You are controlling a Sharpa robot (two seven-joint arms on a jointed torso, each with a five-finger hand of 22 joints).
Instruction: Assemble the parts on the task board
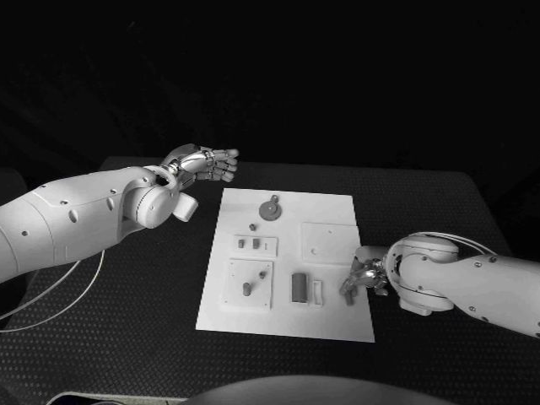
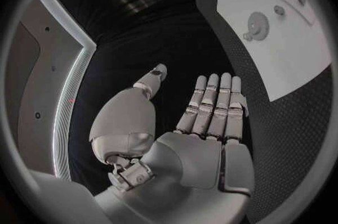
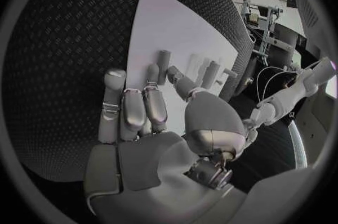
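The white task board (image 1: 343, 207) lies in the middle of the black table. On it are a grey gear (image 1: 270, 208), two small pieces (image 1: 248, 243), a dark block (image 1: 299, 287) and a pale piece (image 1: 319, 293). My right hand (image 1: 365, 277) hovers low at the board's right edge near the front, fingers apart, holding nothing I can see. In the right wrist view its fingertips (image 3: 151, 72) reach toward a grey upright piece (image 3: 163, 59) on the board (image 3: 169, 21). My left hand (image 1: 206, 163) is raised beyond the board's back-left corner, flat and empty (image 2: 211, 117); the gear (image 2: 258, 24) is far from it.
Two raised square plates (image 1: 328, 239) (image 1: 250, 283) sit on the board. A pale cable (image 1: 63, 295) hangs by my left arm at the table's left side. Black textured table (image 1: 429, 211) surrounds the board on all sides.
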